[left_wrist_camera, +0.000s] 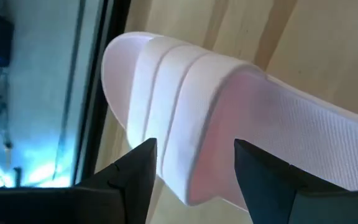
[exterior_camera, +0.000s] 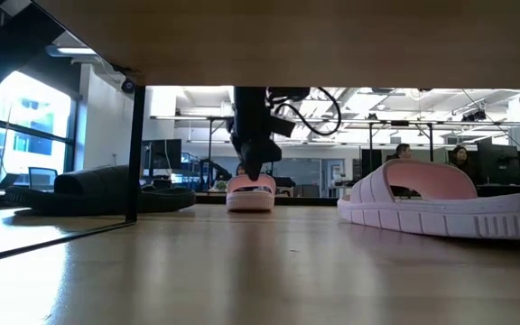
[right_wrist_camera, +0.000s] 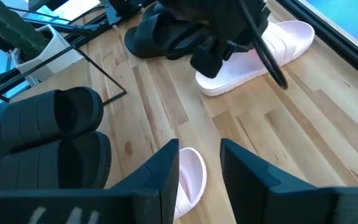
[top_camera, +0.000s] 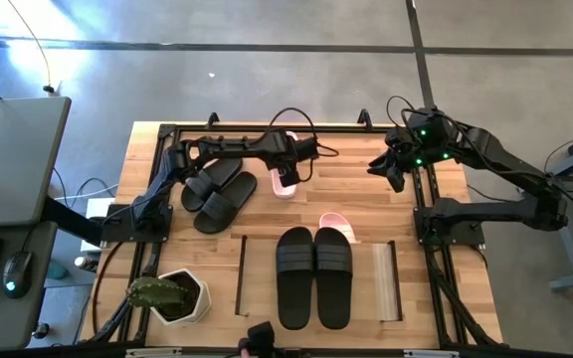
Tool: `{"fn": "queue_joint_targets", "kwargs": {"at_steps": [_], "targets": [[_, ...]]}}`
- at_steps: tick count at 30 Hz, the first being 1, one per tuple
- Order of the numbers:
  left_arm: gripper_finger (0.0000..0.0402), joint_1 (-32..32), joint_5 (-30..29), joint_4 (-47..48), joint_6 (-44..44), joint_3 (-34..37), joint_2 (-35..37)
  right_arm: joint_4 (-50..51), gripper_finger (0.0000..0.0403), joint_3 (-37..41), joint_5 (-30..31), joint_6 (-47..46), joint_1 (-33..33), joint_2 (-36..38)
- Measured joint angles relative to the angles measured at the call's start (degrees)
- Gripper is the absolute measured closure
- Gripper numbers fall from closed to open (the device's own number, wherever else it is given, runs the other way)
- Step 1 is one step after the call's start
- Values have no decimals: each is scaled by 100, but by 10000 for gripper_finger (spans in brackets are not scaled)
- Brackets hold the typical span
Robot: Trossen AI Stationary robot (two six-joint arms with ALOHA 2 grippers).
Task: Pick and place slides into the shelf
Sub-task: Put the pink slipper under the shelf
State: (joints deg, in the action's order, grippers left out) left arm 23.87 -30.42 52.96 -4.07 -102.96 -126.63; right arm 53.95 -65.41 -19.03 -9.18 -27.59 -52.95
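Tabletop [top_camera: 366, 199] – left tool [top_camera: 285, 177] straddles pink slide [top_camera: 285, 185], seemingly lengthwise front-to-back.

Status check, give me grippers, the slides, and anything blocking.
Left gripper open, straddling the far pink slide's strap. Right gripper open, idle at the table's right rear. Black pair on the shelf top; nothing blocking.
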Motion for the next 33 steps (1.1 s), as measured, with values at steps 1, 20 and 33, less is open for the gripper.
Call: {"fn": "queue_joint_targets", "kwargs": {"at_steps": [1,20,33], "targets": [[204,22,72,1,-3,0,0,0,295,0,0,6,0,0],[204,29,-49,100,-176,-2,0,0,295,0,1,-116,0,0],[204,64,327,30,-584,-2,0,0,295,0,1,-239,0,-74]]}}
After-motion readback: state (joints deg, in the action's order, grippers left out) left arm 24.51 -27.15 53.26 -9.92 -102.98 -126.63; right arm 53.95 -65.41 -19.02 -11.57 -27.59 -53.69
